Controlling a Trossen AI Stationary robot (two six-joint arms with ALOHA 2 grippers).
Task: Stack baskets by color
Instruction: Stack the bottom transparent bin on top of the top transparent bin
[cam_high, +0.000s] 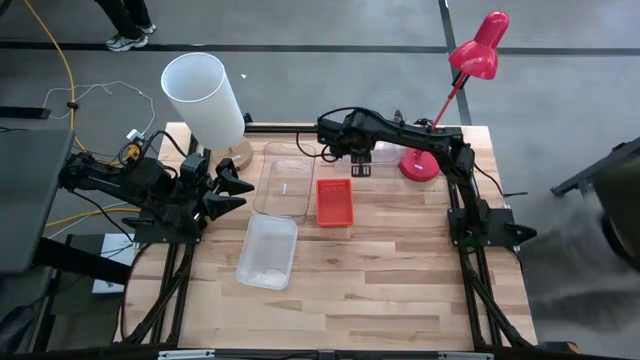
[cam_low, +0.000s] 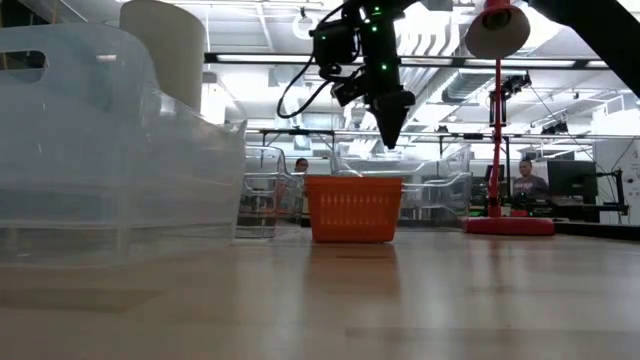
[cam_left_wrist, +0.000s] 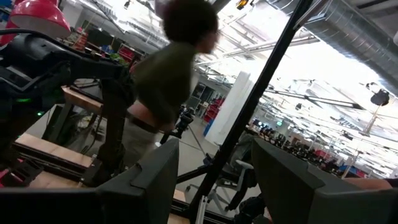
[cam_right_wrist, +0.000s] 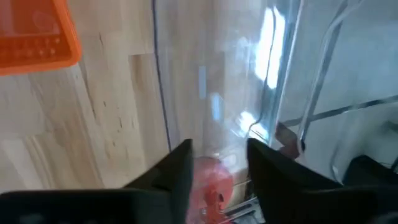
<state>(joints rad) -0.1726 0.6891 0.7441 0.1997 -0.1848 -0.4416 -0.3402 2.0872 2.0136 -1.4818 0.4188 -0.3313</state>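
Right gripper (cam_high: 361, 168) part open, holding nothing, hovering just right of far end of orange basket (cam_high: 335, 201); left gripper (cam_high: 226, 189) part open, empty, waiting left of clear bins (cam_high: 284, 181); best to lift clear, then drop squarely onto next basket's rim.

1. Orange basket (cam_high: 335, 202) — small, rectangular, mesh-walled, upright on the wood near the table's middle, mouth up.
2. Clear bin (cam_high: 284, 180) just beside its left side, long and see-through, upright.
3. Second clear bin (cam_high: 268, 251) nearer the front edge, slightly angled, right up against the first.
4. A third clear bin (cam_high: 385, 152) sits behind the orange one, by my right arm — partly hidden.
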